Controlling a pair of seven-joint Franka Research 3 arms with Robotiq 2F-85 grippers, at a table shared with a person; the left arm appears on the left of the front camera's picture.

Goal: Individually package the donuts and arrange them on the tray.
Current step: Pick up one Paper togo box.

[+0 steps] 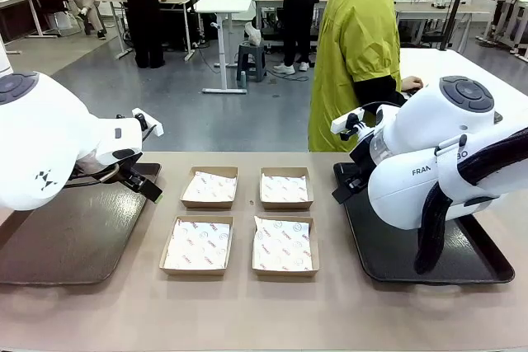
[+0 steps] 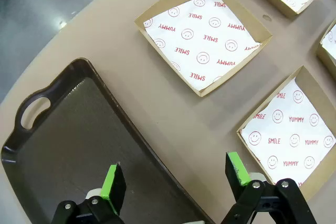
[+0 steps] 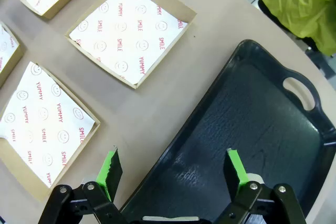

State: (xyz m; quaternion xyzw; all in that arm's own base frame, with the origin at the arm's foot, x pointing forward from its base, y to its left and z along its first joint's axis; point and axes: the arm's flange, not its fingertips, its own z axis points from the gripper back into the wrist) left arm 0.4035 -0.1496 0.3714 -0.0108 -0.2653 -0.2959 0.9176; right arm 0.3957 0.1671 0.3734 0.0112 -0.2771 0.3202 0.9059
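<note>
Four paper-lined boxes (image 1: 198,245) sit in a square between a brown tray (image 1: 74,241) and a black tray (image 1: 388,253), with a person (image 1: 355,55) standing behind.

Light: bright, even overhead light across your three views.
Shadows: soft, thin under the paper boxes (image 1: 198,245) on the bench (image 1: 247,311).
Glare: dull sheen on the dark tray (image 3: 262,129).
Edges: your wrist views bow outward.
Focus: sharp.

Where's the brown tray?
In the front view, the brown tray lies on the robot's left side of the table, just left of the paper-lined boxes.
</note>
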